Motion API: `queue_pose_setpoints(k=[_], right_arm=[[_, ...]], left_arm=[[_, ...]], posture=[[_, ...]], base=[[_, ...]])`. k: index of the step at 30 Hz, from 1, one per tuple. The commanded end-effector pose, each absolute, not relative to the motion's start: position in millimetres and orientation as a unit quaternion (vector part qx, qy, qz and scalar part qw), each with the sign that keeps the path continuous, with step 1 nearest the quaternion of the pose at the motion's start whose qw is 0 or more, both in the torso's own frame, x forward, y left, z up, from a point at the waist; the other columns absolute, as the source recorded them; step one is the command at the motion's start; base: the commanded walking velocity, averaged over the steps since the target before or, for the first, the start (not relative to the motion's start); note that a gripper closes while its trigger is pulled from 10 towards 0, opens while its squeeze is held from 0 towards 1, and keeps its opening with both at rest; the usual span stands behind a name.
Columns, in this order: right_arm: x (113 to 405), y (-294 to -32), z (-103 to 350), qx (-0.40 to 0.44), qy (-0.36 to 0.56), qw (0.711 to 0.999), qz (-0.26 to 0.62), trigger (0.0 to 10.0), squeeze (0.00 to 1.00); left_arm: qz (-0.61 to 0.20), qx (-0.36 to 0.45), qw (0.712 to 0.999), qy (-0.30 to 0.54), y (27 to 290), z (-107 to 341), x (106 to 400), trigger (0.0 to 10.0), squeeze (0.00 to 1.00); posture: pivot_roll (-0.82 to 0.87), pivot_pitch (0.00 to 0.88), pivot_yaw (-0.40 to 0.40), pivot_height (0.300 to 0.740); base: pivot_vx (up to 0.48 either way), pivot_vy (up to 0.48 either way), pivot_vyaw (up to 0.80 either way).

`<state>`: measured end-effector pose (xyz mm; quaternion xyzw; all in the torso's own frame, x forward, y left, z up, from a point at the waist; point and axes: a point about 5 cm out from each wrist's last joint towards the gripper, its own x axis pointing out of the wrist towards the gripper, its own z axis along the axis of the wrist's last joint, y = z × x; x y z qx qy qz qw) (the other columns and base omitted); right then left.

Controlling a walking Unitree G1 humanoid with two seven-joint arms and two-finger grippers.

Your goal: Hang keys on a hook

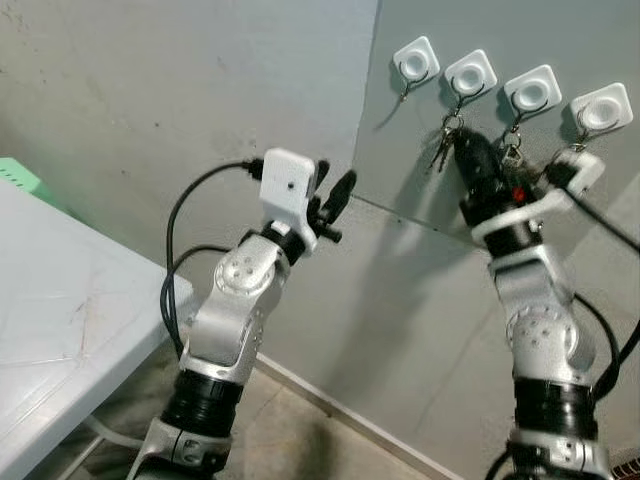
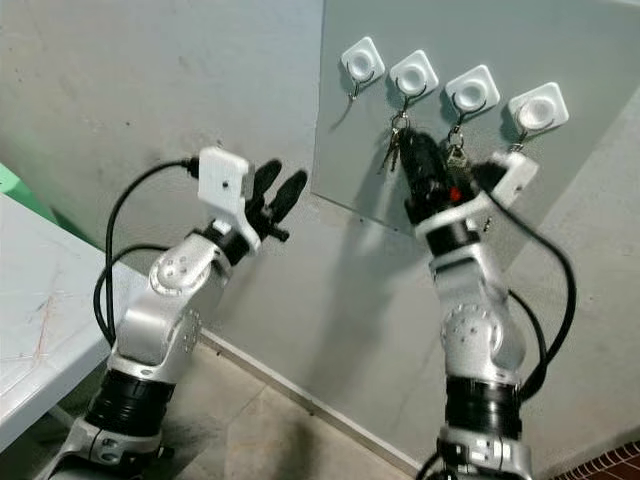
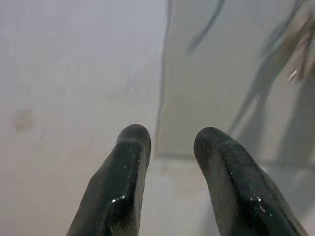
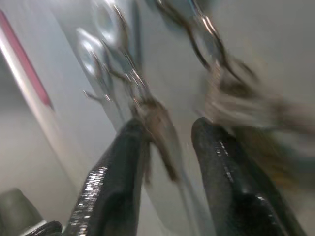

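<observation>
My right gripper (image 2: 425,172) is up at the grey panel (image 2: 560,50), its two black fingers (image 4: 118,182) spread apart with a bunch of keys (image 4: 157,125) dangling between them, nothing pinched that I can see. I judge the release is under way, so I would draw the fingers straight back from the panel without brushing the ring, and watch that it stays seated. The keys hang from the second hook (image 2: 413,74) from the left in a row of four white square hooks, a small dark metal cluster on a ring; a second bunch (image 2: 455,150) hangs just right of it. My left gripper (image 1: 332,200) waits with fingers parted, further left, near the wall (image 1: 150,90).
</observation>
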<state>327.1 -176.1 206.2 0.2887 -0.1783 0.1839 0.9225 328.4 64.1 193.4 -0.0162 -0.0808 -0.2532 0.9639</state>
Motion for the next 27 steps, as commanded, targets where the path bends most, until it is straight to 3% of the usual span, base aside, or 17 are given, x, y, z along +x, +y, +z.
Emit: queue_pose_setpoints(k=[1, 2, 3, 4, 10, 17, 27], right_arm=[[326.6, -176.4, 199.8, 0.259, -0.172, 0.935, 0.173, 10.0, 1.0], [324.3, -176.0, 188.3, 0.242, -0.156, 0.943, 0.166, 10.0, 0.32], [324.3, -176.0, 188.3, 0.242, -0.156, 0.943, 0.166, 10.0, 0.32], [322.5, -175.7, 180.3, 0.23, -0.146, 0.948, 0.162, 10.0, 0.0], [307.4, -176.8, 129.4, 0.201, -0.07, 0.97, 0.116, 10.0, 0.0], [295.2, -187.0, 79.3, 0.149, 0.025, 0.987, 0.054, 10.0, 0.0], [272.7, -194.7, 17.5, 0.08, 0.14, 0.986, 0.037, 10.0, 0.0]], left_arm=[[-0.236, -0.007, 0.969, -0.078, 67.6, 188.1, 330.4, 10.0, 0.0], [-0.224, -0.002, 0.972, -0.069, 70.5, 179.8, 330.8, 10.0, 0.0], [-0.224, -0.002, 0.972, -0.069, 70.5, 179.8, 330.8, 10.0, 0.0], [-0.217, 0.002, 0.974, -0.063, 72.4, 174.1, 331.0, 10.0, 0.0], [-0.173, 0.035, 0.984, -0.017, 85.8, 133.2, 330.1, 10.0, 0.0], [-0.137, 0.019, 0.989, 0.043, 100.5, 94.8, 325.6, 10.0, 0.0], [-0.135, 0.057, 0.982, 0.122, 109.7, 38.9, 308.4, 10.0, 0.0]], posture=[[0.09, 0.0, -0.03, 0.74], [0.09, 0.0, -0.03, 0.74], [0.09, 0.0, -0.03, 0.74], [0.09, 0.0, -0.03, 0.74], [0.09, 0.0, -0.031, 0.74], [0.09, 0.0, -0.033, 0.74], [0.08, 0.0, -0.031, 0.74]], base=[[0.0, 0.0, 0.0], [0.0, 0.0, 0.0], [0.0, 0.0, 0.0], [0.0, 0.0, 0.0], [0.0, 0.0, 0.0], [0.0, 0.0, 0.0], [0.0, 0.0, 0.0]])
